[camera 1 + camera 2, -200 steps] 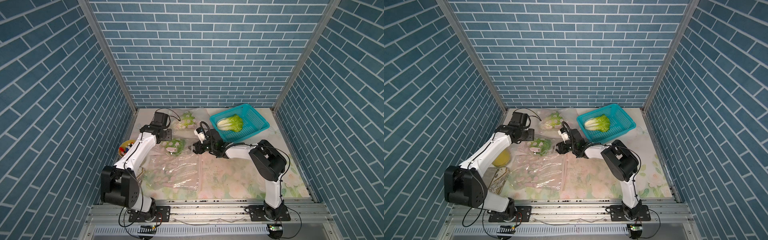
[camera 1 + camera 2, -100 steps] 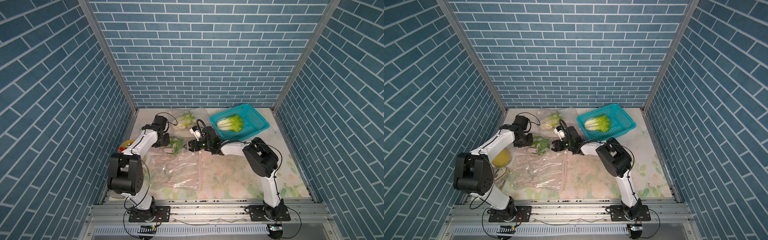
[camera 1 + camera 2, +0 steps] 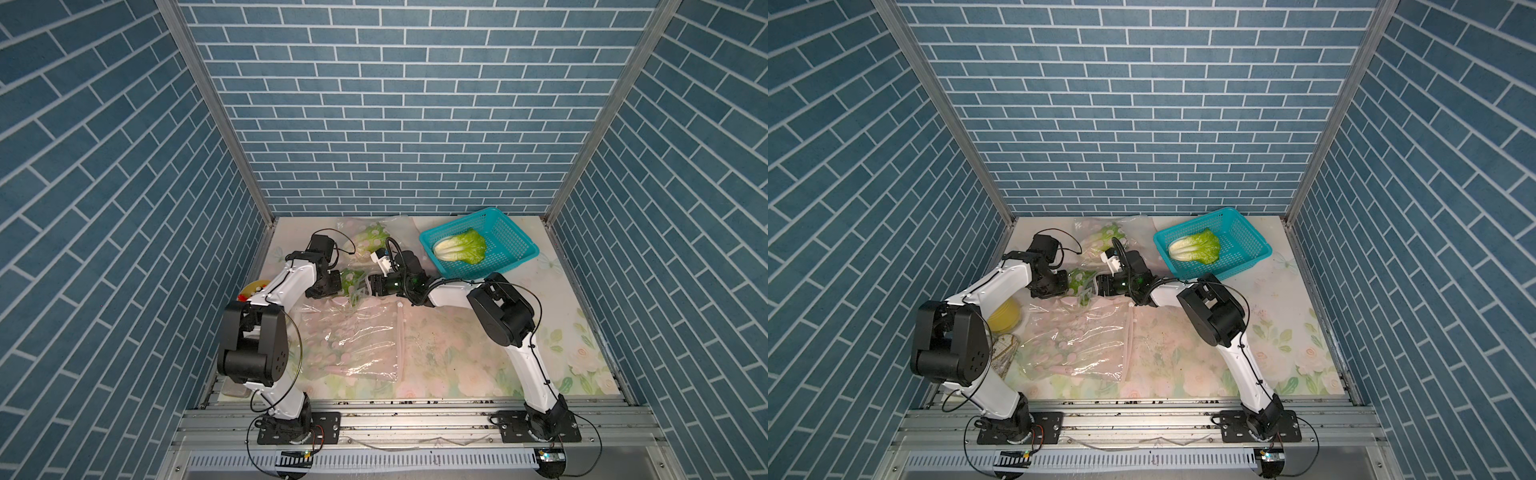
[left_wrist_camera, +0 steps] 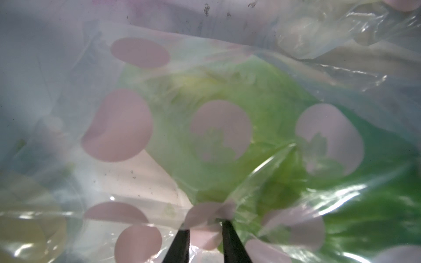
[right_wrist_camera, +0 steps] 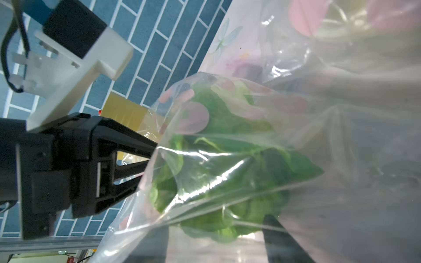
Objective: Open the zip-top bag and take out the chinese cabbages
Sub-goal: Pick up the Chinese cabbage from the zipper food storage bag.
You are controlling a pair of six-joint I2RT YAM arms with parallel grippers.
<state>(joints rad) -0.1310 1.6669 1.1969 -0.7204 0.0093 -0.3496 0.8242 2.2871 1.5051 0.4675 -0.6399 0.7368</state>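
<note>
Pinching the bag [image 4: 127, 123] film with the nearly closed left gripper [image 4: 205, 227]. Straddling the bagged cabbage [image 5: 227, 159], centre-left, with the spread right gripper [image 5: 214, 227]; grip unclear. Second cabbage [image 3: 459, 252] in the far-right basket [image 3: 509, 237]; third cabbage [image 3: 368, 237] bagged, far centre.

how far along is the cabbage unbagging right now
Done: one chinese cabbage lies in the teal basket, and a flat, empty-looking bag lies in front. In hand: the left gripper pinches a polka-dot zip-top bag; the right gripper has its jaws around the second cabbage inside, grip unclear. Left: that one, plus a third cabbage bagged at the back.
</note>
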